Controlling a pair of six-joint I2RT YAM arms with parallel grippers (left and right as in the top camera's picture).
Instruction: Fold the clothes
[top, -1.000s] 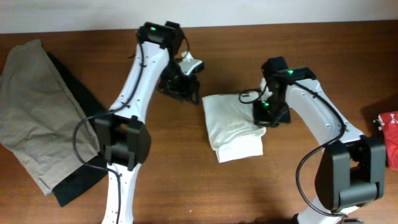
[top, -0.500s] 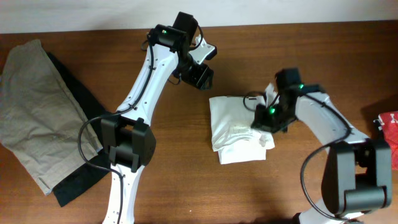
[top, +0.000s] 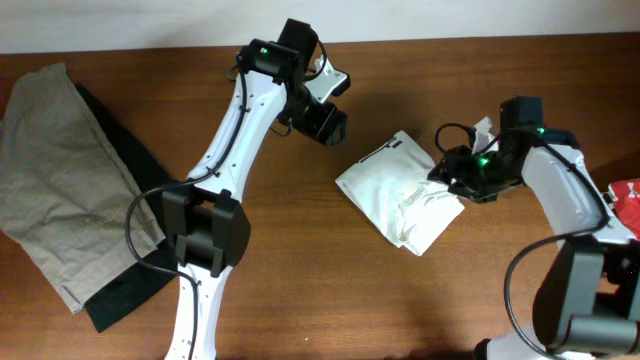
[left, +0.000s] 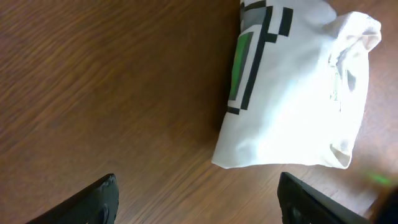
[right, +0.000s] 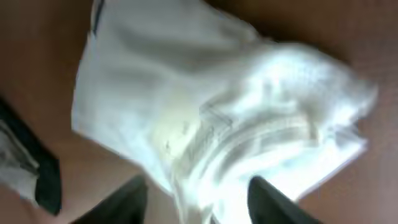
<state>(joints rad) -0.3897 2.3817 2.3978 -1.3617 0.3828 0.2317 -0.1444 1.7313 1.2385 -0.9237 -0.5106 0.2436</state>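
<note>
The clothes, a white T-shirt folded into a small packet, lie skewed like a diamond at the table's middle. In the left wrist view the T-shirt shows a green and black printed patch near its edge. My left gripper hangs above the wood, up and left of the packet. It is open, with only bare table between its fingers. My right gripper sits at the packet's right corner. In its blurred view the jaws stand apart, with rumpled white fabric between the fingertips.
A khaki-beige wrinkled garment covers the left end of the table, lying on a black garment. A red object shows at the right edge. Bare wood lies in front of the packet.
The right gripper moved right and opened, and the folded shirt turned and slid right with it. The left gripper moved away from the shirt's left side and opened wider.
</note>
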